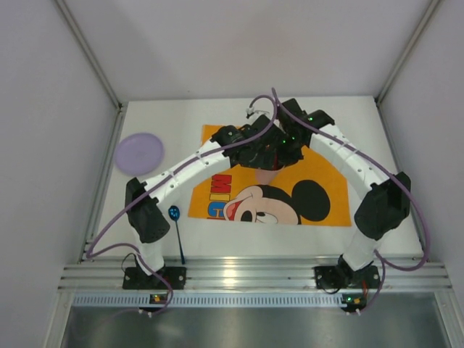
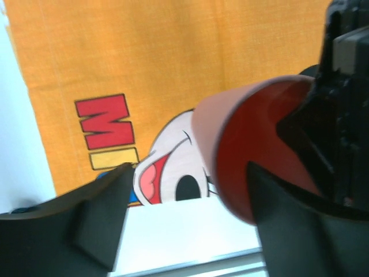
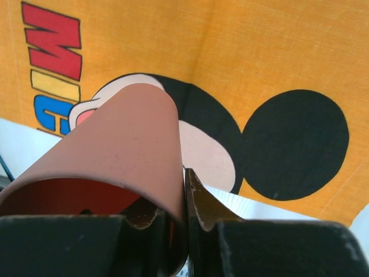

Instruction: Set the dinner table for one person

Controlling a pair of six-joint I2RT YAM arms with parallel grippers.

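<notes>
Clamping cup [image 3: 121, 144] wall, right gripper [image 3: 180, 203], dinner table [image 1: 181, 112] beneath, left gripper [image 2: 190, 173] spread

Orange placemat [image 1: 322, 170] printed with Mickey Mouse: black ears, cream face, red, yellow and blue lettering. Terracotta-pink cup [image 3: 115, 144], redder inside. Lilac plate [image 1: 139, 153] at left edge of plain white tabletop [image 1: 188, 116] — blue-bowled, dark-handled spoon [image 1: 175, 214].
</notes>
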